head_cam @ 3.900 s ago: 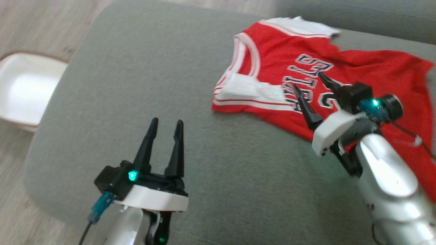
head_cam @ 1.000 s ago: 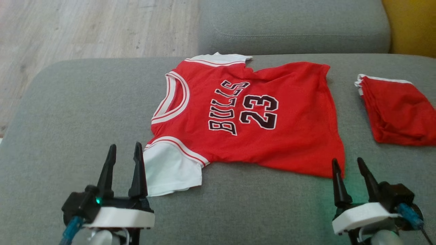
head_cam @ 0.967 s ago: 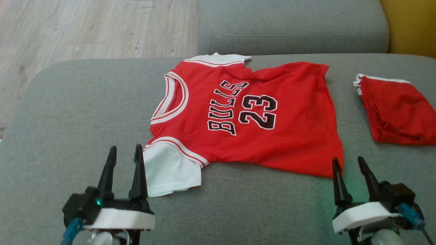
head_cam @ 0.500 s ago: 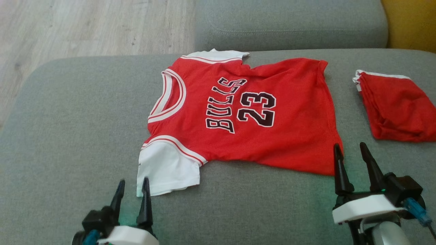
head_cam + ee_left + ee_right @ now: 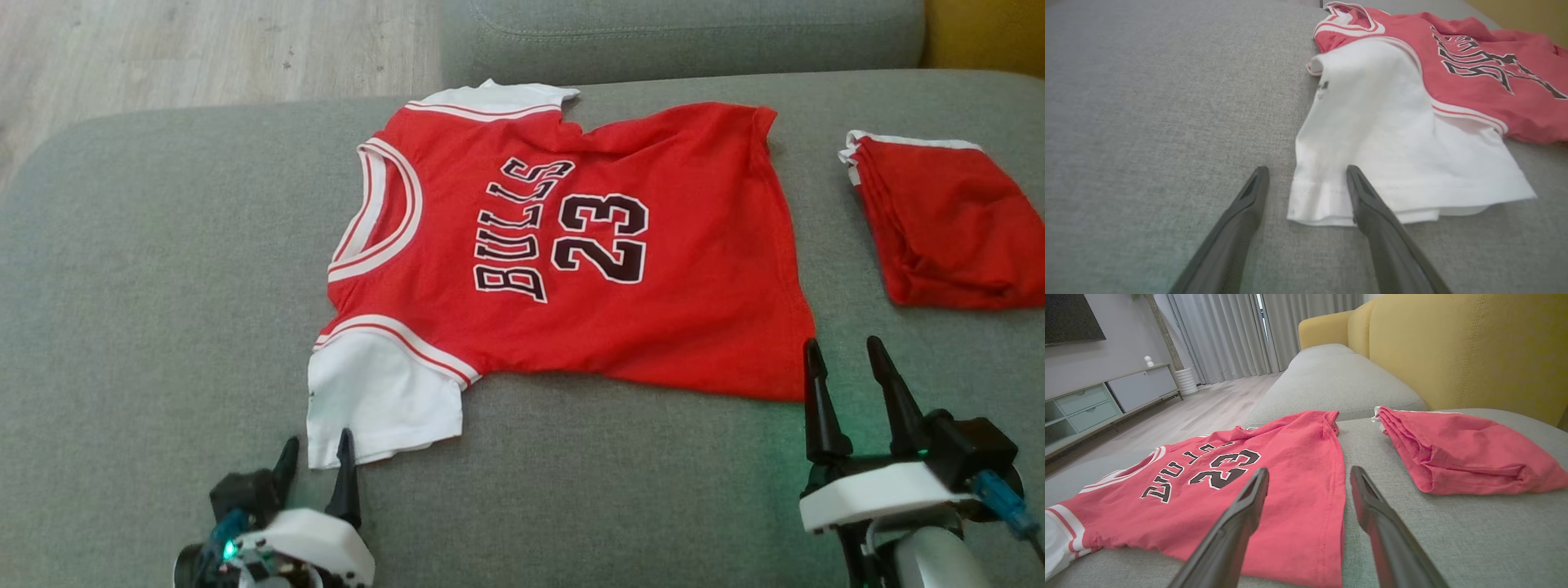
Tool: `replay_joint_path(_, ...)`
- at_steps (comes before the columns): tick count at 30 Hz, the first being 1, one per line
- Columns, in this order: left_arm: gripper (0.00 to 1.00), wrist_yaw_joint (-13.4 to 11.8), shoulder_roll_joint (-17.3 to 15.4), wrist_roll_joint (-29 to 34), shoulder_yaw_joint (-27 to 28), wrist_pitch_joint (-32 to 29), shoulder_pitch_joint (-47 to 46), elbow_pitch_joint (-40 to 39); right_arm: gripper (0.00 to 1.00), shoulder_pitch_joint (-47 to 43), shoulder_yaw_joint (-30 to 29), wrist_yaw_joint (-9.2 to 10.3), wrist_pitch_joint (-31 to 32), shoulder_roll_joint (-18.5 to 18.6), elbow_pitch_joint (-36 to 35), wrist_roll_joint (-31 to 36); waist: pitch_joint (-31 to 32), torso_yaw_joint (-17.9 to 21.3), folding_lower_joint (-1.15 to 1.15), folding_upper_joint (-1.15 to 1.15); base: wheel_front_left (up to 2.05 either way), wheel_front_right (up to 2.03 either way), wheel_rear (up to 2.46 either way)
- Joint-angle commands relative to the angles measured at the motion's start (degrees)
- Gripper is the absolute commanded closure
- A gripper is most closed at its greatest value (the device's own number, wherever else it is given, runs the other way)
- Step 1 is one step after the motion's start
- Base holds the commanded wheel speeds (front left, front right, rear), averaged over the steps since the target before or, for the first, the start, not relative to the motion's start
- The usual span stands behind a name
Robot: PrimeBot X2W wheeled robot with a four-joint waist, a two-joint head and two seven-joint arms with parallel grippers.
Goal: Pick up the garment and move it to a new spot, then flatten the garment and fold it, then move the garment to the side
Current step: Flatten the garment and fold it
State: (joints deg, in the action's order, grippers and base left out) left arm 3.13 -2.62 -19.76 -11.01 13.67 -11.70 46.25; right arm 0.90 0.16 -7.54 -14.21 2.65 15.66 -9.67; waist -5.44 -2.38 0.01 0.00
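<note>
Left gripper (image 5: 318, 438): fingers held apart, straddling the white sleeve corner of the jersey (image 5: 588, 245). Right gripper (image 5: 842, 343): fingers held apart, set at the jersey's near hem corner. Jersey: red, spread flat on a grey sofa seat (image 5: 163, 286). Folded red garment (image 5: 939, 237): laid right of the jersey, apart from it. Bare cushion is seen left of the jersey; wooden floor (image 5: 204, 49) beyond the seat edge; yellow backrest (image 5: 1453, 347) far right.
</note>
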Motion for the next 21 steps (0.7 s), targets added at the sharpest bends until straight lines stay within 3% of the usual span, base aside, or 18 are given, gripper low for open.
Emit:
replay_joint_path(1, 0.00, 0.0, -0.4, -0.3, 1.4, -1.1, -2.4, 1.3, 0.00, 2.8, 1.1, 0.05, -0.8, 0.2, -1.8, -0.4, -0.3, 0.3, -0.01, 0.00, 0.00, 0.00, 0.00)
replay_joint_path(4, 0.03, 0.4, -0.4, -0.8, 1.1, -1.0, -3.4, 3.0, 0.00, 2.7, 0.5, 0.05, -0.8, 0.2, -1.5, -0.4, -0.3, 0.3, -0.01, 0.00, 0.00, 0.00, 0.00)
replay_joint_path(5, 0.71, 0.6, -0.3, -0.9, 1.0, -0.8, -3.6, 3.3, 0.00, 2.7, 0.3, 0.05, -0.8, 0.2, -1.2, -0.3, -0.3, 0.2, -0.01, 0.00, 0.00, 0.00, 0.00)
replay_joint_path(6, 1.00, 0.8, -0.3, -1.0, 0.8, -0.5, -3.9, 3.3, 0.00, 2.6, 0.1, 0.05, -0.8, 0.2, -0.6, 0.0, -0.3, 0.0, -0.01, 0.00, 0.00, 0.00, 0.00)
replay_joint_path(13, 1.00, 0.7, -0.3, -1.0, 2.3, 1.2, -4.5, -3.0, 0.00, 2.9, -3.1, 0.05, 1.4, 0.2, 5.2, 0.8, 0.4, -1.1, -0.01, 0.00, 0.00, 0.00, 0.00)
replay_joint_path(21, 1.00, 0.9, -0.3, 0.2, 5.7, 1.3, 0.1, -21.9, 0.00, 3.8, -2.3, 0.05, 6.4, 0.2, 10.7, -2.8, 1.0, -2.5, -0.01, 0.00, 0.00, 0.00, 0.00)
